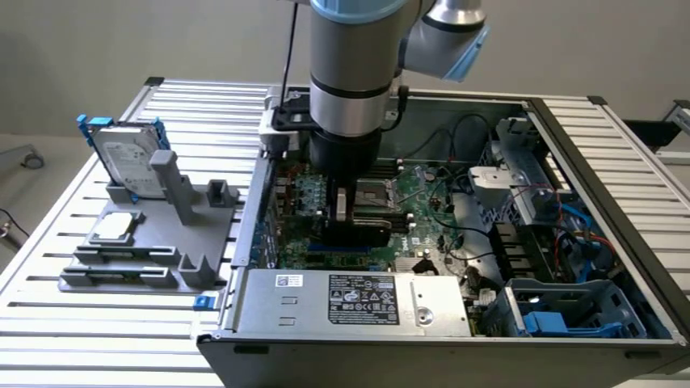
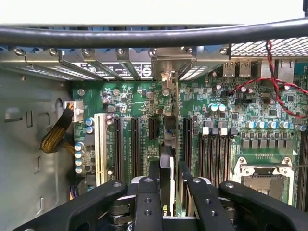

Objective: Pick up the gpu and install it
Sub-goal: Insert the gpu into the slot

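The gpu (image 2: 167,163) stands edge-on, clamped between the tool (image 2: 168,180) fingers above the motherboard (image 2: 240,125).

A robotics lab: slatted aluminium workbench (image 1: 86,323), opened computer case (image 1: 603,234), grey parts fixture (image 1: 161,259).

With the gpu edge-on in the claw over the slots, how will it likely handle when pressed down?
The gpu, a thin flat card held on edge, likely stays stiff lengthwise but could tilt sideways in the claw. Its circuit board is probably fragile against the motherboard if misaligned.
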Controlling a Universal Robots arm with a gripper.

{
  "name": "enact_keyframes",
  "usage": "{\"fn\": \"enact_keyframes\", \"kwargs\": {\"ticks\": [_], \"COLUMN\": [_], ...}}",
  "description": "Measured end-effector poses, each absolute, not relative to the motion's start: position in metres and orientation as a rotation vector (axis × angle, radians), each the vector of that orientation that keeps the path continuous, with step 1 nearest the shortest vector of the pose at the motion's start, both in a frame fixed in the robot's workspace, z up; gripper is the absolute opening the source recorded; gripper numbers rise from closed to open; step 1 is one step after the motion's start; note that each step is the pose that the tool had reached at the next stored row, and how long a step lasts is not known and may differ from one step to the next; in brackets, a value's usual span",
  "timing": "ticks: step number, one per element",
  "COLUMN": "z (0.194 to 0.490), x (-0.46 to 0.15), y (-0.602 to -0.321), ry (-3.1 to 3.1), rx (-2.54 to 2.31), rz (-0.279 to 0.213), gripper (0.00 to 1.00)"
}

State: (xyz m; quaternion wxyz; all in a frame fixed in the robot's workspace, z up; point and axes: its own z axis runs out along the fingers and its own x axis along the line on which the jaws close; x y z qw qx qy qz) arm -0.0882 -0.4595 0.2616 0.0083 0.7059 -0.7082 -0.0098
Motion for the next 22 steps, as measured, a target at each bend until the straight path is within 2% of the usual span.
{"fn": "enact_keyframes", "kwargs": {"ticks": [20, 21, 22], "z": [0.2548, 0.2545, 0.2546], "x": [-0.0847, -0.0847, -0.0847], "y": [-0.4614, -0.4614, -0.4615], "ry": [-2.161, -2.160, -2.157], "rx": [2.247, 2.249, 2.250], "rz": [-0.085, -0.086, -0.086], "gripper": [0.27, 0.28, 0.34]}}
